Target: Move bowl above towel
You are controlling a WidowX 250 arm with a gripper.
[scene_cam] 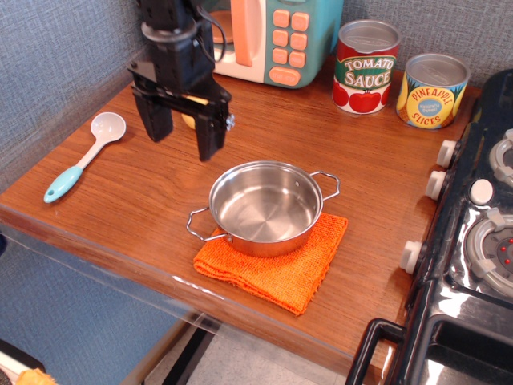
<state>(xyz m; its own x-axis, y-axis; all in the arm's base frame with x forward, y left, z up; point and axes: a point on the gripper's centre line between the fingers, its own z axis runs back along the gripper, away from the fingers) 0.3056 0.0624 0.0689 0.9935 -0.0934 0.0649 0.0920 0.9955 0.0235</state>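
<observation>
Shiny steel bowl [264, 208] sits on the orange towel [276, 261] — its two loop handles point to 2 and 8 o'clock. From the gripper [184, 132], jaws wide and holding nothing, the bowl lies toward 4 o'clock.

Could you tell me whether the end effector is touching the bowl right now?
Apart. The only view shows the open end effector up and left of the bowl, with bare wooden counter visible between them.
</observation>
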